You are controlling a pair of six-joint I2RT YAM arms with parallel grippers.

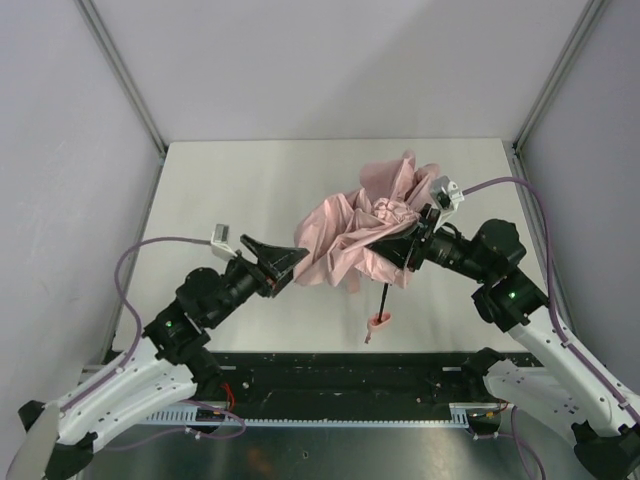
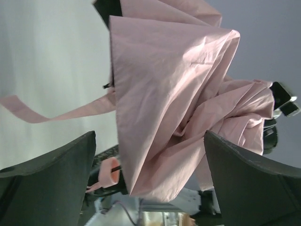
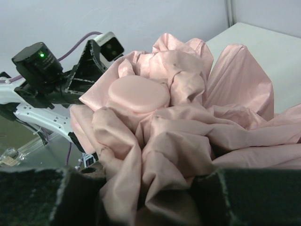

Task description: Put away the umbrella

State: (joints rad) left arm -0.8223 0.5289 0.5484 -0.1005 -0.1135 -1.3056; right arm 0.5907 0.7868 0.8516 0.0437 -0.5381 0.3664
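A pale table [image 1: 240,180] sits between plain grey walls [image 1: 60,150]. The right gripper [image 1: 413,243] has its fingers [image 3: 42,197] pressed against a thick bunch of pink fabric, so it is clamped on the umbrella [image 1: 345,235] near the crown of the canopy. In its wrist view, crumpled folds fill the gap between the two dark pads, and a round pink cap [image 3: 137,95] rises just beyond them.

The left gripper [image 1: 298,262] has its fingers [image 2: 51,183] spread wide and grips nothing. The canopy's left edge lies just in front of the tips; whether it touches them cannot be told. Seen from that wrist, the fabric hangs as a loose, half-collapsed bell between the two fingers, and the pink strap [image 2: 51,113] trails off to the left.

The umbrella is over the right-centre of the table, held up by the right arm. Its slim black shaft [image 1: 386,290] slopes down toward the near edge and ends in the small pink handle [image 1: 379,320], close to the table's front rim. Whether the handle rests on the surface is unclear.
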